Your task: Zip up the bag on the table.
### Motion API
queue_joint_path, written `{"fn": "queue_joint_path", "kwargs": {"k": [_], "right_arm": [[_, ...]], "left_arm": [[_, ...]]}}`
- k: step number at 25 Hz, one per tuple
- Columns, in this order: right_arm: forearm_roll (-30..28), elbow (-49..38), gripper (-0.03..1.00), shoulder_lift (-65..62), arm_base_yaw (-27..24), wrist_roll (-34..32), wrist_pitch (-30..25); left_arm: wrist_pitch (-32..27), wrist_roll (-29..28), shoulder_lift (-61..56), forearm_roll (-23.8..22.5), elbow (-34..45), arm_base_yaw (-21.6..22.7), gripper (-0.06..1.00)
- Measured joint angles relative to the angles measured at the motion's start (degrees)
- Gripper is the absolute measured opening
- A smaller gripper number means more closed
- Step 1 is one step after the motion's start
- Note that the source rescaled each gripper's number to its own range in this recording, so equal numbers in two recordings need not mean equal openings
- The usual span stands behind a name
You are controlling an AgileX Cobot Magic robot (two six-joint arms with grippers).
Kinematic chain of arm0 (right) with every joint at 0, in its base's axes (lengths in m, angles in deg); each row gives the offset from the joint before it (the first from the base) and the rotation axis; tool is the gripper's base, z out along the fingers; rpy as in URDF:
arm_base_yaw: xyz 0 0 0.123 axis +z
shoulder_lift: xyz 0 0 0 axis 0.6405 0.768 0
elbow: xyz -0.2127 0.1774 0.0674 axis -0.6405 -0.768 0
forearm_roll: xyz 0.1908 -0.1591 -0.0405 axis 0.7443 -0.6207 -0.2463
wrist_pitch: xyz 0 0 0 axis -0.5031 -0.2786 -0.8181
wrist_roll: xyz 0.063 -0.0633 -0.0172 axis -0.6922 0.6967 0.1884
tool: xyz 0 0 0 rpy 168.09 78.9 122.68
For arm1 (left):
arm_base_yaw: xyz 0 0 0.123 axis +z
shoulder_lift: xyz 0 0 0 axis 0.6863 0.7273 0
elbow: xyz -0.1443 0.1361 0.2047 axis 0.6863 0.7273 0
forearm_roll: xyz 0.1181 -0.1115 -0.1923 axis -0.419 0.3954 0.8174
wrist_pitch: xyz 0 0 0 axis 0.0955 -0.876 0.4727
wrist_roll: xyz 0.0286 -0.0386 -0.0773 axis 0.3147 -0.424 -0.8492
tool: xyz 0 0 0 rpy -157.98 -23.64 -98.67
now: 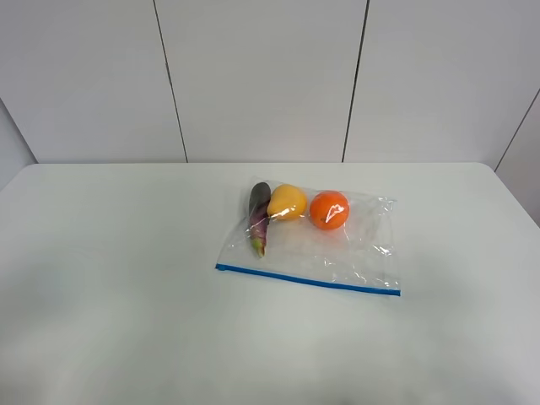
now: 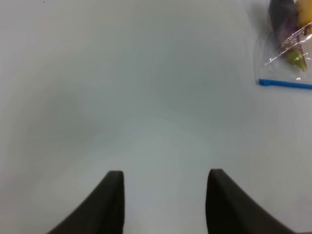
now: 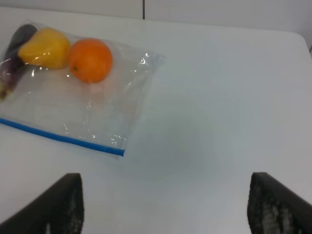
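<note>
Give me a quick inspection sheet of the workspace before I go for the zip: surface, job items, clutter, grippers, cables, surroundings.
Surface: white table, plain and flat.
Job's things: bag lies flat near the table's middle, blue zip strip along its near edge. Inside, at the far end: eggplant, yellow fruit, orange.
Clutter: nothing seen.
Grippers: left gripper open, over bare table, bag's corner off to one side. Right gripper open wide, short of the zip strip's end. Neither touches the bag; neither shows in the high view.
Cables: nothing seen.
Surroundings: pale wall panels behind the table.
</note>
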Motion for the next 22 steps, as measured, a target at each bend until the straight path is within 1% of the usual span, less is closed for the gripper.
{"fn": "queue_joint_path", "kwargs": {"k": [22], "right_arm": [[0.2, 0.0, 0.85, 0.0, 0.0, -0.5, 0.0]], "left_arm": [[0.0, 0.0, 0.0, 0.0, 0.0, 0.0, 0.69]]}}
